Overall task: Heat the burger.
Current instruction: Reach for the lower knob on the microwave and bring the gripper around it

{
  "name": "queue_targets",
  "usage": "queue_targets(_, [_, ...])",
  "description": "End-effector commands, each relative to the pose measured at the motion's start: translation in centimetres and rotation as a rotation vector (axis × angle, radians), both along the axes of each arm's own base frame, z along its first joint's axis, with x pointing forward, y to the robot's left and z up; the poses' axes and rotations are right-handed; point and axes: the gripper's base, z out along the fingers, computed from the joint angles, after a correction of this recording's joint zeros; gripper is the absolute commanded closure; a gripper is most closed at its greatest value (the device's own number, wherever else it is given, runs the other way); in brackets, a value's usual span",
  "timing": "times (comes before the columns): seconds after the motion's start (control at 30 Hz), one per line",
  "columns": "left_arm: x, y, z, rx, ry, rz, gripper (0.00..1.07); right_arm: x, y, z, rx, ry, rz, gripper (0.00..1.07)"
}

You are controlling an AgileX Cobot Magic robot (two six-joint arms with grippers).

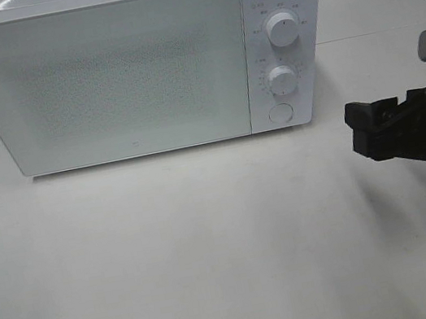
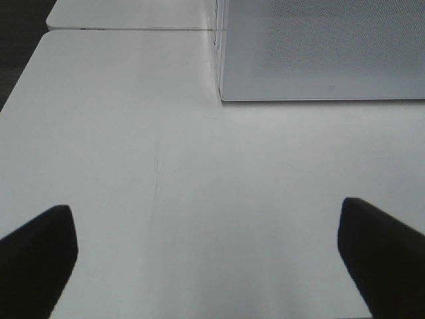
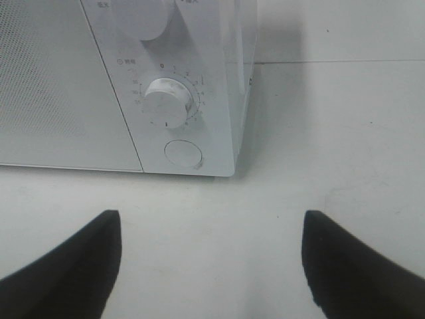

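A white table carries a white microwave, door shut, toward the back.

Bright, even overhead light is seen. In the high view, glare streaks are caught along the top of the microwave at twelve o'clock, and a faint shadow is thrown on the surface at four o'clock beneath the right hand. In both wrist views the fingertips are rendered as blurred black shapes.
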Motion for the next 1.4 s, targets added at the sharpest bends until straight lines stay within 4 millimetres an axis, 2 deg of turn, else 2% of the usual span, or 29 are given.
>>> queue_targets(0.03, [-0.3,0.0,0.0,-0.004,-0.029,0.003,0.07,0.1,0.4,-0.1,-0.039,-0.059,-0.037,0.35])
queue_targets(0.1, [-0.3,0.0,0.0,-0.004,-0.029,0.003,0.07,0.1,1.9,-0.5,-0.079,-0.121,-0.066,0.35])
queue_targets(0.2, [-0.3,0.0,0.0,-0.004,-0.029,0.003,0.07,0.1,2.4,-0.5,-0.092,-0.138,-0.071,0.35])
queue_targets(0.27, [-0.3,0.0,0.0,-0.004,-0.029,0.003,0.07,0.5,4.3,-0.6,-0.112,-0.183,-0.075,0.35])
queue_targets(0.3, [-0.3,0.0,0.0,-0.004,-0.029,0.003,0.07,0.5,4.3,-0.6,-0.112,-0.183,-0.075,0.35])
queue_targets(0.37, [-0.3,0.0,0.0,-0.004,-0.029,0.003,0.07,0.9,5.8,-0.8,-0.115,-0.193,-0.050,0.35])
queue_targets(0.47, [-0.3,0.0,0.0,-0.004,-0.029,0.003,0.07,1.5,6.8,-1.0,-0.115,-0.196,-0.041,0.35])
queue_targets(0.57, [-0.3,0.0,0.0,-0.004,-0.029,0.003,0.07,1.8,7.1,-1.0,-0.113,-0.198,-0.041,0.35])
queue_targets(0.63, [-0.3,0.0,0.0,-0.004,-0.029,0.003,0.07,2.7,7.8,-1.4,-0.109,-0.192,-0.080,0.37])
queue_targets(0.8, [-0.3,0.0,0.0,-0.004,-0.029,0.003,0.07,3.7,8.7,-1.7,-0.124,-0.192,-0.106,0.37])
queue_targets(1.2, [-0.3,0.0,0.0,-0.004,-0.029,0.003,0.07,5.0,9.6,-2.3,-0.122,-0.224,-0.123,0.37])
queue_targets(1.4, [-0.3,0.0,0.0,-0.004,-0.029,0.003,0.07,7.3,9.5,-2.7,-0.112,-0.227,-0.183,0.33])
